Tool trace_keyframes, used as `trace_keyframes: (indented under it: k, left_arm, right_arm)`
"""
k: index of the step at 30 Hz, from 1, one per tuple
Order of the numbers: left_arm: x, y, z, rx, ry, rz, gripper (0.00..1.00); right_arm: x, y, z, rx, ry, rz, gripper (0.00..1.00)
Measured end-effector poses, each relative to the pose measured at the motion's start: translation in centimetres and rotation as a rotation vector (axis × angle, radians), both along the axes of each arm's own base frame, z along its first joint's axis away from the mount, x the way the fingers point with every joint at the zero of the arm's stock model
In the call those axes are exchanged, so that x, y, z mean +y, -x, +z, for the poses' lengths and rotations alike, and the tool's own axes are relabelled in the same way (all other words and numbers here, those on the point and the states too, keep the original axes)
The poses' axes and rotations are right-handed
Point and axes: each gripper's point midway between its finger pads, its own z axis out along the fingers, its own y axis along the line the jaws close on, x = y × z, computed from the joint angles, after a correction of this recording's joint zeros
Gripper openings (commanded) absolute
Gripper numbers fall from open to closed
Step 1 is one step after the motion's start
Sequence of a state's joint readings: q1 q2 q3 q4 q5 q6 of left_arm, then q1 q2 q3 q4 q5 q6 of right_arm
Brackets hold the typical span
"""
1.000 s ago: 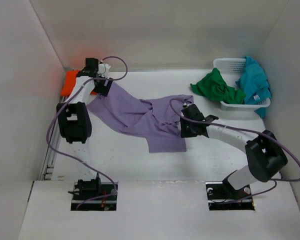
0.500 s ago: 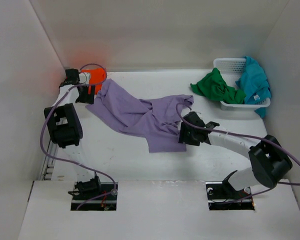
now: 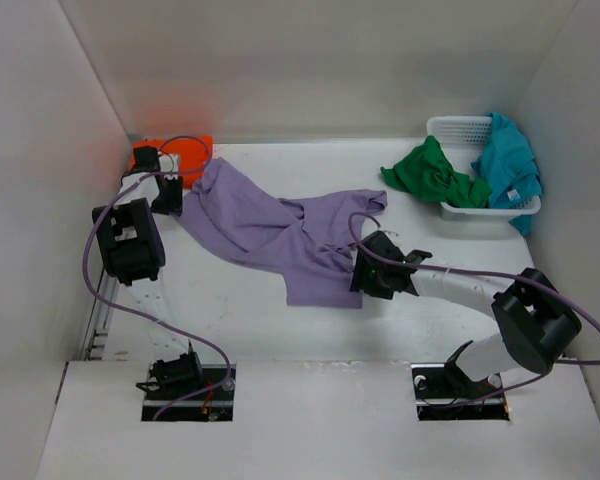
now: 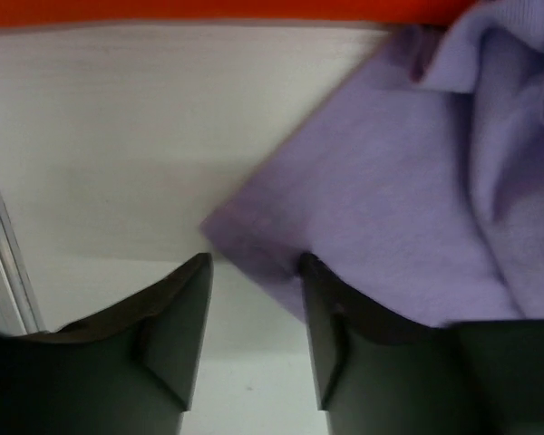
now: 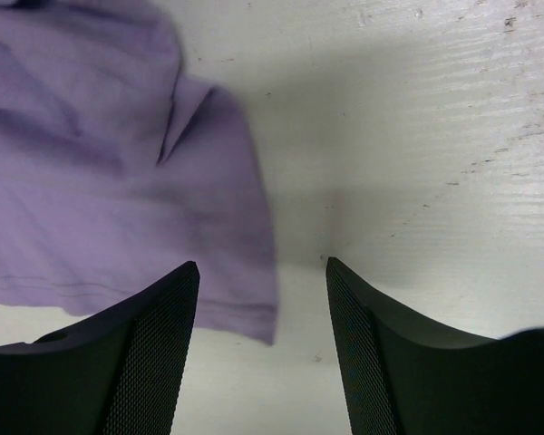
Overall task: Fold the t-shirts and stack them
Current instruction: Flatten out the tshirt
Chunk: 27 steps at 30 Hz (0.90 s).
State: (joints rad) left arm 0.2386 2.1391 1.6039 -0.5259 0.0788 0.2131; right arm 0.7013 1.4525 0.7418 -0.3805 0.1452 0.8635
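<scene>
A: Left gripper [image 4: 254, 263] state?
B: Spread, clamping nothing. In its wrist view a corner of the lavender t-shirt [image 4: 408, 190] reaches down to the gap, and the cloth edge runs behind the right-hand finger.
A: Right gripper [image 5: 261, 272]?
B: Also spread and empty. The shirt's hem corner ends between its fingers, nearer the left one; bare table [image 5: 417, 136] fills the rest.
A: Where does that shirt sit overall?
B: In the top view, crumpled and unfolded, running from upper left down to frame centre. Left gripper at its upper-left corner, right gripper at its lower-right edge.
A: The others?
B: Orange t-shirt [image 3: 185, 150] in the upper-left corner by the wall. Green t-shirt [image 3: 430, 175] draped over the left rim of the basket [image 3: 448, 127], upper right. Teal t-shirt [image 3: 508, 160] in the basket, hanging over its right side.
</scene>
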Motion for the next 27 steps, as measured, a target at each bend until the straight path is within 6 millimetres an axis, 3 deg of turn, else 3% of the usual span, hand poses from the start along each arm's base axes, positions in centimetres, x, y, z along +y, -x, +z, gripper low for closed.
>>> trace_keyframes:
  k: [4,8,18,21,25,27]
  left_arm:
    - [-0.5,-0.3,-0.2,-0.018,0.011,-0.018,0.16]
    - [-1.1,0.3,-0.1,-0.042,0.012,-0.035,0.13]
    - [-3.1,7.8,0.0,0.058,0.042,-0.060,0.08]
    - [-3.6,9.9,0.4,0.080,0.048,-0.066,0.08]
    - [-3.9,11.4,1.1,0.085,0.049,-0.071,0.08]
    - [-4.0,11.8,1.2,0.088,0.050,-0.071,0.07]
  right_arm:
    - [0.2,-0.1,0.0,-0.005,-0.013,-0.012,0.65]
    - [0.6,0.0,0.1,-0.002,-0.032,-0.012,0.63]
    - [3.9,3.5,0.1,0.080,-0.112,0.122,0.59]
    - [4.8,3.9,-0.1,0.097,-0.132,0.132,0.43]
    - [6.5,4.1,-0.9,0.130,-0.181,0.148,0.02]
    - [7.4,4.3,-1.0,0.148,-0.219,0.153,0.00]
